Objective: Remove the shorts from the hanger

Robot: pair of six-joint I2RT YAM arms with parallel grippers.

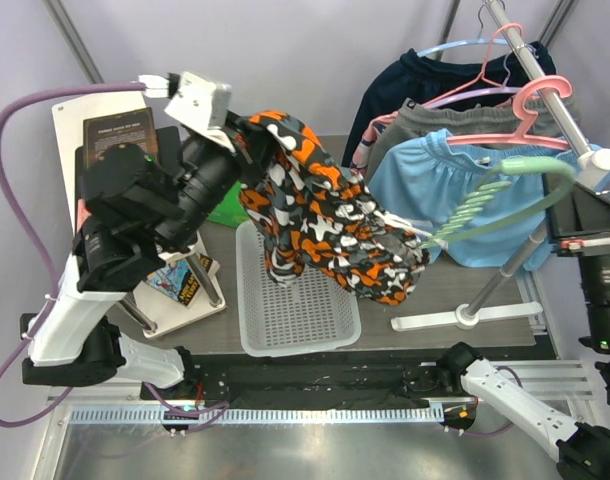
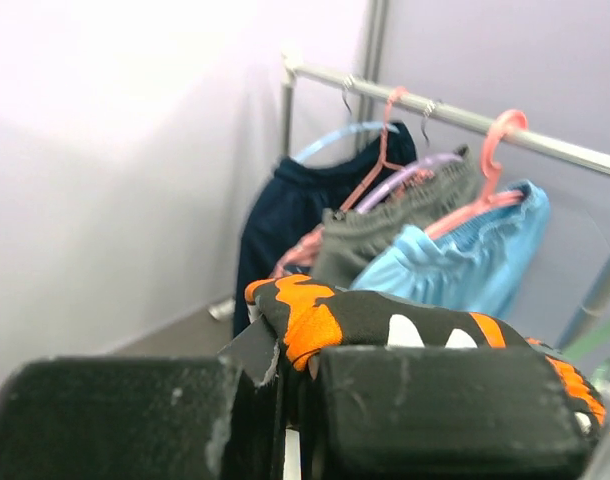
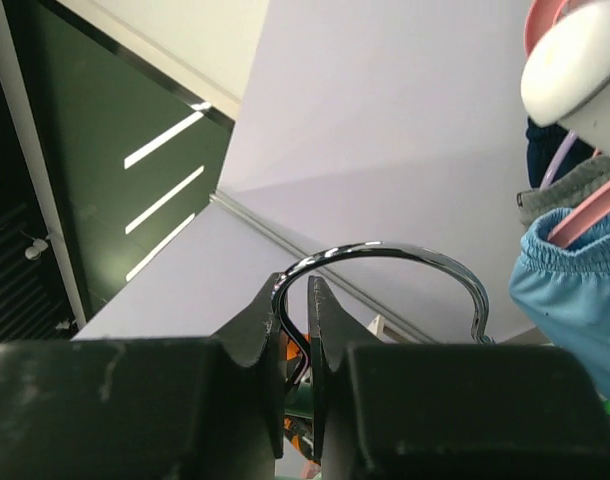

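Observation:
The orange, black, white and grey camouflage shorts stretch in the air between my two arms above the table. My left gripper is shut on one end of them; in the left wrist view the cloth bulges out over the closed gripper. Their other end still hangs on a green hanger. My right gripper is shut on that hanger's chrome hook. The light blue shorts hang on a pink hanger on the rail.
On the metal rail at the back right also hang grey shorts and a dark navy garment. A white mesh basket lies under the camouflage shorts. The rail's stand base sits beside it. Books lie at the left.

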